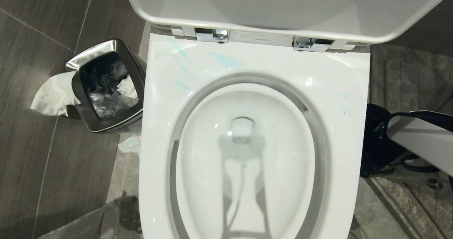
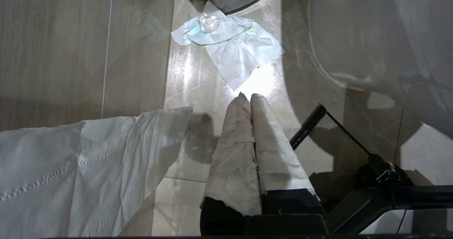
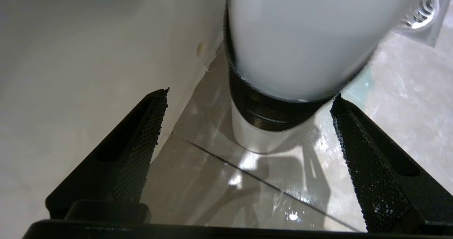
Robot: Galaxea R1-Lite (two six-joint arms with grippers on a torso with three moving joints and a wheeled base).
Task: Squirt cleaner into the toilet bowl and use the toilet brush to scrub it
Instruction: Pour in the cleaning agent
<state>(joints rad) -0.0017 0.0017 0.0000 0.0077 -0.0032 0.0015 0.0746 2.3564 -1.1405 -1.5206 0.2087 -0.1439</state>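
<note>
R gripper (image 3: 247, 126) is low beside the toilet, pointing about level. Jaws are wide apart, about as far as they go, w/ nothing clamped. Between them, close to the camera, stands a pale whitish rounded shape w/ a dark band below it and a white base on the tile: prob. the cleaner bottle (image 3: 297, 37), but no label shows, so can't confirm. Neither black finger (image 3: 141, 140) touches it; there's a gap on both sides. White wall of the toilet runs along one side of the gripper, and a floor drain (image 3: 419, 12) sits near the far corner.

In head view the R arm's pale forearm (image 1: 421, 140) shows, at the right edge, reaching down past the bowl's side; its gripper is partly in sight there.

L gripper (image 2: 247, 97) hangs over the floor on the toilet's other side. Its two fingers, wrapped in whitish cloth, are pressed together, tips meeting, nothing between them. A crumpled tissue (image 2: 230, 44) lies on the tile ahead of the tips, apart from them. A larger white paper sheet (image 2: 70, 172) fills the near corner.

Toilet bowl (image 1: 339, 90) is centre of head view, lid up, w/ faint blue smears on the rim near the hinges. Steel bin (image 1: 106, 87) stands just beside it on the robot's left, w/ paper hanging over its edge.

Brush isn't identifiable.
</note>
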